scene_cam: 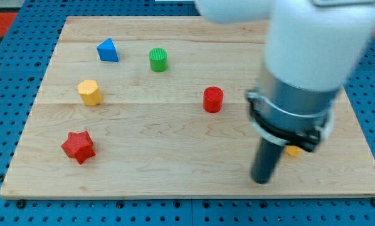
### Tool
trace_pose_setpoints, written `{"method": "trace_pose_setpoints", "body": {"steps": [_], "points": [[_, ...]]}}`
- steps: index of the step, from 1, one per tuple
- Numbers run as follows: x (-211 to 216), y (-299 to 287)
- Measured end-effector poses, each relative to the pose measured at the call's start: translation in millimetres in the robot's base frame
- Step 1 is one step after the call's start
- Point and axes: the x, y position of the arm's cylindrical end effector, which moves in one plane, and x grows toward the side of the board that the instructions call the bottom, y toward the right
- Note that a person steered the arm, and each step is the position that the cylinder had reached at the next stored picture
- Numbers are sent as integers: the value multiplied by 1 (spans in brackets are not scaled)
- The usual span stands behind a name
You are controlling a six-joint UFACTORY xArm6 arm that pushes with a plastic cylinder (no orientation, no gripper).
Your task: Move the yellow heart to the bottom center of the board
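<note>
My tip (261,180) sits lower right of the worktop (175,163), just left of a yellow block (293,150) mostly hidden behind my arm; no claw here, nothing held.

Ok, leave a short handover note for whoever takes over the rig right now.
My tip is down on the board near its bottom right. A small yellow piece, presumably the yellow heart, peeks out just right of the rod, mostly hidden by the arm. It is not at the bottom center yet. Left to do: push it toward the view's left along the bottom edge. The other blocks lie well away.
</note>
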Motion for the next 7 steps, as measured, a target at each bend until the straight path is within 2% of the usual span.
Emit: {"method": "trace_pose_setpoints", "body": {"steps": [1, 2, 3, 4, 5, 6, 7], "points": [[-20, 91], [-65, 60], [-72, -52], [-85, -97], [-119, -127], [-73, -139], [-80, -136]]}}
